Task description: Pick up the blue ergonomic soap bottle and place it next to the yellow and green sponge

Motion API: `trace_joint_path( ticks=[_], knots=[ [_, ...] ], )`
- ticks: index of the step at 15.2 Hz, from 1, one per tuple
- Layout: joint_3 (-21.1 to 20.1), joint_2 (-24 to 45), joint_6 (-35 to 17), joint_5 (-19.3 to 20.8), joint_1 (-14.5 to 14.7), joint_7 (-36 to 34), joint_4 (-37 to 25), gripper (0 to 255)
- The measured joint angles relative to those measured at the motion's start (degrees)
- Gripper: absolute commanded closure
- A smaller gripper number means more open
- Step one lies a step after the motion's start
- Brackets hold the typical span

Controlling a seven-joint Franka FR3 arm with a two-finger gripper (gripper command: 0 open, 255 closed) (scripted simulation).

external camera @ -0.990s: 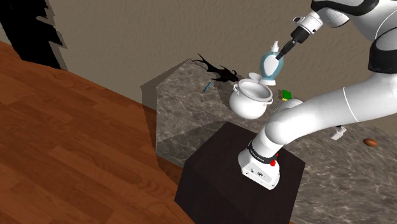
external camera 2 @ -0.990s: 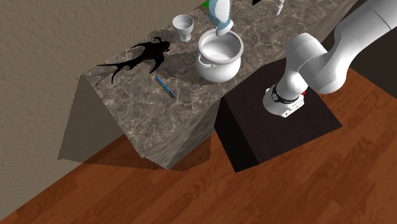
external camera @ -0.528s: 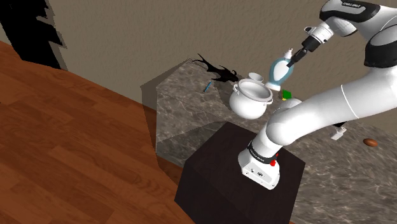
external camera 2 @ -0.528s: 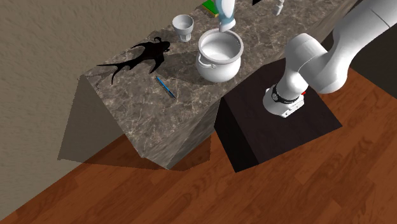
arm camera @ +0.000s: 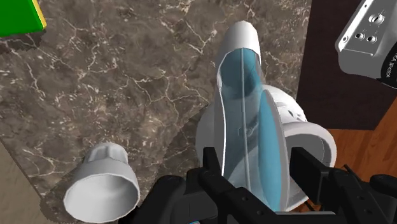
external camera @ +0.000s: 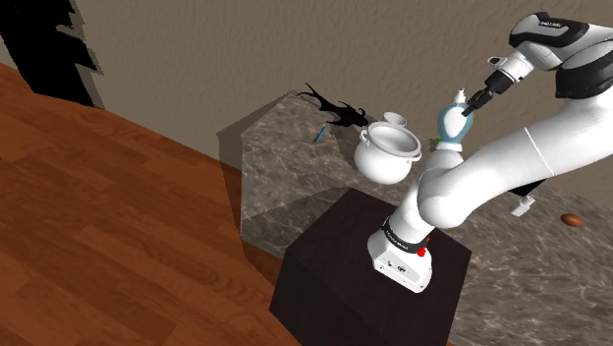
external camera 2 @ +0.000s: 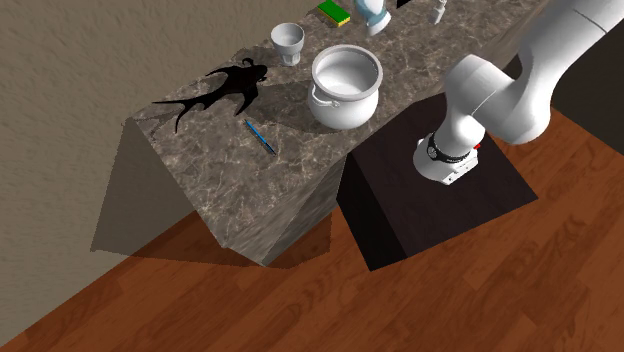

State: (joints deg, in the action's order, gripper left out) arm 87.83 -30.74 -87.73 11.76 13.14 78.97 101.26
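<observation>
The tool [arm camera: 257, 167] is shut on the blue soap bottle [arm camera: 245, 127]. Its two black fingers clasp the bottle's flanks near the neck, and the base points away from the hand. In the shoulder view the bottle [external camera: 452, 125] hangs tilted in the air above the desk [external camera 2: 215, 160], beyond the white pot [external camera 2: 346, 86]. In the second exterior view it is just beside the green and yellow sponge [external camera 2: 335, 12].

The step in hand looks like the last of the carry, followed by the set-down. To do it well:

- Bring the bottle upright before lowering, so that the base meets the stone flat and not on an edge.
- Aim for bare desk beside the sponge, close to it but not on top of it.
- Keep the grip firm until the base bears weight. The body is curved and smooth, and it could swivel between the fingers if they open early.
- Open only when the bottle stands, then lift straight away.

Room for moving is fair but not generous:

- The white cup [external camera 2: 288, 41] stands on the far side of the sponge from the bottle, and the pot rises between the sponge and the stand [external camera 2: 430, 215]. The descent is best kept steep and the pot rim avoided.
- A small white item [external camera 2: 437, 12] lies further along the desk on the other side.
- In the wrist view a pale rounded form sits behind the bottle. It is probably the pot, though the bottle hides too much of it to be sure.
- The far desk edge by the sponge is cut off in the second exterior view, so how much stone lies beyond it cannot be told.
- The blue pen [external camera 2: 260, 136] is well apart and no hindrance.
</observation>
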Motion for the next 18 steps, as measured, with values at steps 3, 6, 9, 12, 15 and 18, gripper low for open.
trace_joint_path(
  ticks=[3, 6, 9, 12, 15, 18],
  knots=[
    [7.0, -2.6, 0.9, 3.0, 5.3, 2.4, -4.3, 255],
    [12.7, -5.9, 2.8, 6.0, 10.5, 4.2, -10.0, 255],
    [17.7, -9.7, 5.3, 9.2, 15.7, 6.2, -17.0, 255],
    [22.0, -13.8, 8.1, 12.3, 20.9, 8.5, -25.2, 255],
    [23.7, -15.8, 7.5, 13.8, 22.3, 9.3, -26.5, 255],
    [24.1, -16.5, 5.7, 14.4, 21.9, 9.4, -24.9, 255]
  ],
)
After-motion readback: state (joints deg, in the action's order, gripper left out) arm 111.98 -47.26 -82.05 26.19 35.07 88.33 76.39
